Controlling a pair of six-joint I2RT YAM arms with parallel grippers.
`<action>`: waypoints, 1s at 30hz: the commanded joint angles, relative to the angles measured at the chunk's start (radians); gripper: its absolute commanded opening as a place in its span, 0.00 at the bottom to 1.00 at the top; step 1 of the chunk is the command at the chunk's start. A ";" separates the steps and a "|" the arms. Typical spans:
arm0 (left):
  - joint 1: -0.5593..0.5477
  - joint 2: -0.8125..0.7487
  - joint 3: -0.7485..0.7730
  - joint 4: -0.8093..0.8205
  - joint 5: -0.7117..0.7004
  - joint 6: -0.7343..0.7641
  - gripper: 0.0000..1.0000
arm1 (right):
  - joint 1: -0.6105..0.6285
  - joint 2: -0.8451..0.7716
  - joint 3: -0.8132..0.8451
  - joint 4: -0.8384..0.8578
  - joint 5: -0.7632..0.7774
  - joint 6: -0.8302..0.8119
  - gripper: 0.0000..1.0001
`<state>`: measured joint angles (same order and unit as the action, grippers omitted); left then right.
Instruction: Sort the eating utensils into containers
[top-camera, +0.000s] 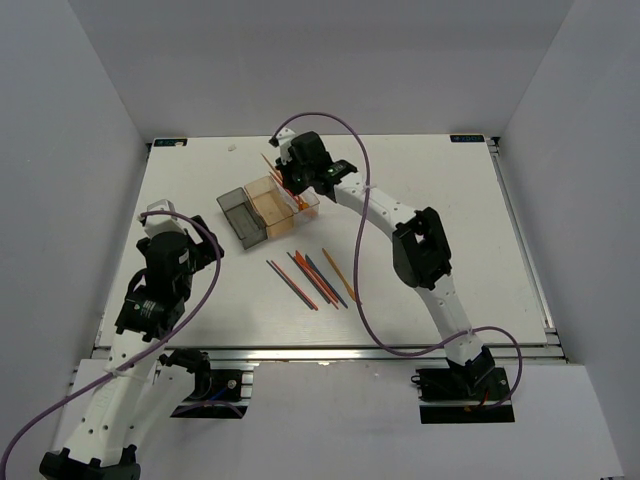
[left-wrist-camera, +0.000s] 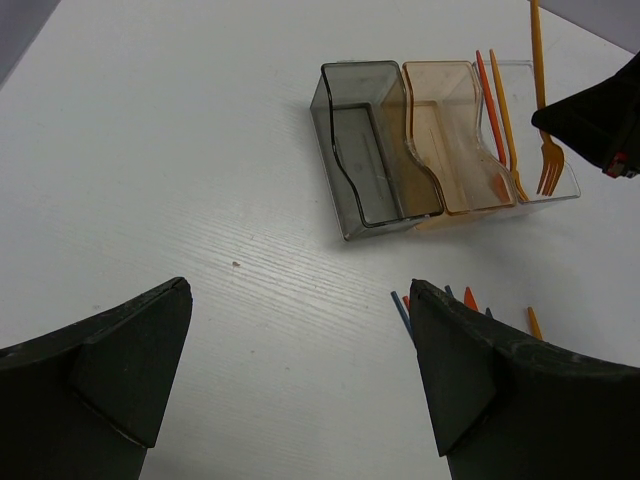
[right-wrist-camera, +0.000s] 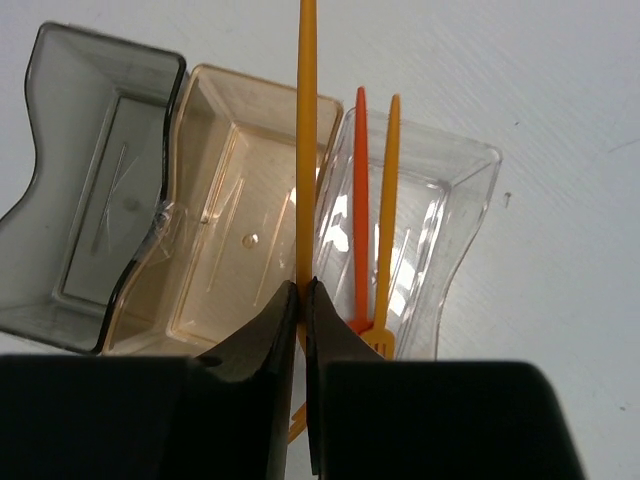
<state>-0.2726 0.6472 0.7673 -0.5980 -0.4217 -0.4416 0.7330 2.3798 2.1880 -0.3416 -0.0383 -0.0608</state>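
Note:
Three joined bins stand mid-table: smoky grey (top-camera: 241, 216) (right-wrist-camera: 95, 170), amber (top-camera: 270, 207) (right-wrist-camera: 220, 230) and clear (top-camera: 306, 203) (right-wrist-camera: 470, 170). My right gripper (top-camera: 292, 180) (right-wrist-camera: 303, 290) is shut on a yellow-orange fork (right-wrist-camera: 306, 140) (left-wrist-camera: 540, 90) and holds it above the edge between the amber and clear bins. A red-orange utensil (right-wrist-camera: 360, 190) and an orange fork (right-wrist-camera: 389, 190) lie in the clear bin. Several orange, red and blue utensils (top-camera: 315, 277) lie loose on the table in front of the bins. My left gripper (top-camera: 160, 222) (left-wrist-camera: 300, 300) is open and empty, left of them.
The grey (left-wrist-camera: 360, 150) and amber (left-wrist-camera: 450, 140) bins look empty in the left wrist view. Tips of the loose utensils (left-wrist-camera: 400, 305) show beside my left gripper's right finger (left-wrist-camera: 470, 370). Grey walls enclose the white table (top-camera: 450, 200).

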 joint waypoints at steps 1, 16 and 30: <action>-0.005 0.003 -0.003 0.017 0.015 0.009 0.98 | -0.026 -0.027 -0.025 0.081 -0.044 -0.020 0.08; -0.010 -0.006 -0.005 0.017 0.014 0.009 0.98 | -0.046 0.048 -0.002 0.101 -0.040 -0.054 0.13; -0.011 -0.006 -0.005 0.017 0.012 0.009 0.98 | -0.052 -0.011 -0.001 0.072 0.005 -0.068 0.60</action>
<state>-0.2790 0.6491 0.7670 -0.5976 -0.4141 -0.4416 0.6861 2.4405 2.1620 -0.2817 -0.0517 -0.1131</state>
